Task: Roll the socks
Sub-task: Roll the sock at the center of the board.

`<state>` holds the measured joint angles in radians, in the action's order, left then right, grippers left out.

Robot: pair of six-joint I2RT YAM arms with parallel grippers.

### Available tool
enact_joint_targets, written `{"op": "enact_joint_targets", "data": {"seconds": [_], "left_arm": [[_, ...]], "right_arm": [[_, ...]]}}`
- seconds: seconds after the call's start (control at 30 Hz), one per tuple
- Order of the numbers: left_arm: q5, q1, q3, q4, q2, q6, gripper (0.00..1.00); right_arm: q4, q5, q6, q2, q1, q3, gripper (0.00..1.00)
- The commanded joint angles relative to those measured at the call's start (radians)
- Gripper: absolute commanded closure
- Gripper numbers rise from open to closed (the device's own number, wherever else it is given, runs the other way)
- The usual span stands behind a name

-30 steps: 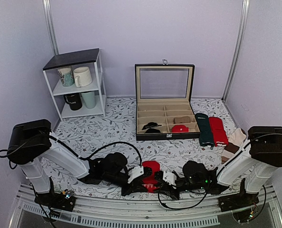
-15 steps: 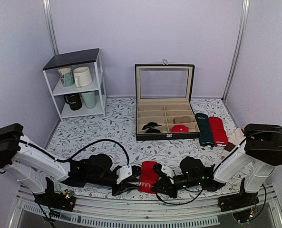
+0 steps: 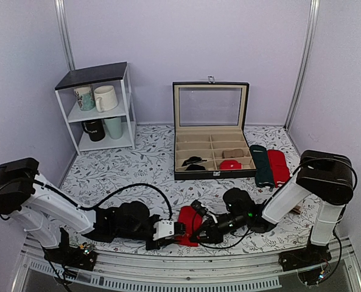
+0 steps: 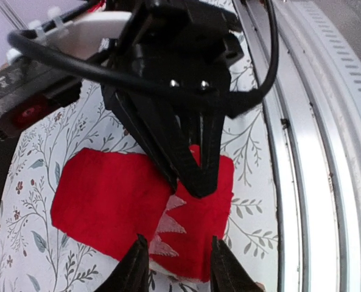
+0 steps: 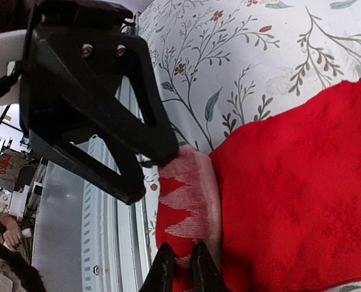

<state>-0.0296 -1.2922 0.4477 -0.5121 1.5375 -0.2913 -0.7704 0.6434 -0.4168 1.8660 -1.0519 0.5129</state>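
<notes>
**Left wrist view: a soft red bundle caught between two claws**

The left claw [image 4: 178,244] stands spread, one finger on either side of the near edge of the socks [image 4: 107,198]. Whether its pads actually press the cloth I cannot tell. The right claw [image 4: 196,180] reaches in from 12 o'clock, its fingers drawn almost together on a fold of the red knit. The right wrist view shows the same narrow pinch.

The socks lie folded thick on the table [image 4: 34,164] at its near edge, with the metal rail [image 4: 302,152] just beside them at 3 o'clock. A pale zigzag band [image 4: 168,225] shows at 6 o'clock.

I judge the socks light, limp and stretchy, grippy rather than slippery, and in no way fragile. Their weak point is that they will likely sag and spring open once let go. The best hold looks to be at the folded edge by the pale band, taken through every layer, with one claw pinning and the other turning.

Much stays hidden. From overhead, both arms cover part of the bundle. No view shows how many layers are stacked, whether both socks are caught, or how far any roll has got.

Farther out in the overhead view, an open box [image 3: 212,131] sits at 12 o'clock. A dark green sock [image 3: 263,165] and a plain red sock [image 3: 279,167] lie at about 2 o'clock, well apart from the bundle.
</notes>
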Motion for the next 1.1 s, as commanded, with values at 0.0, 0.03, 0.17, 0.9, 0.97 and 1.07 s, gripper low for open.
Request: {"op": "enact_joint_targets", "data": {"seconds": [0.0, 0.03, 0.17, 0.9, 0.97, 1.07], "left_arm": [[0.030, -0.014, 0.030, -0.044, 0.060, -0.052, 0.65], [0.038, -0.015, 0.034, -0.046, 0.071, -0.056, 0.65], [0.046, -0.017, 0.039, -0.048, 0.100, -0.059, 0.64], [-0.037, -0.007, 0.121, 0.161, 0.206, 0.130, 1.00], [-0.073, 0.006, 0.134, 0.198, 0.214, 0.163, 1.00], [-0.121, 0.027, 0.146, 0.234, 0.237, 0.205, 1.00]], "right_arm": [[0.341, -0.004, -0.010, 0.098, 0.009, -0.027, 0.93], [0.350, -0.001, -0.005, 0.102, 0.010, -0.022, 0.93], [0.359, 0.012, 0.004, 0.110, 0.012, -0.011, 0.93], [0.375, -0.106, 0.097, -0.098, 0.023, -0.027, 0.70], [0.332, -0.180, 0.141, -0.199, 0.023, -0.064, 0.62], [0.231, -0.281, 0.219, -0.321, 0.019, -0.125, 0.55]]}}
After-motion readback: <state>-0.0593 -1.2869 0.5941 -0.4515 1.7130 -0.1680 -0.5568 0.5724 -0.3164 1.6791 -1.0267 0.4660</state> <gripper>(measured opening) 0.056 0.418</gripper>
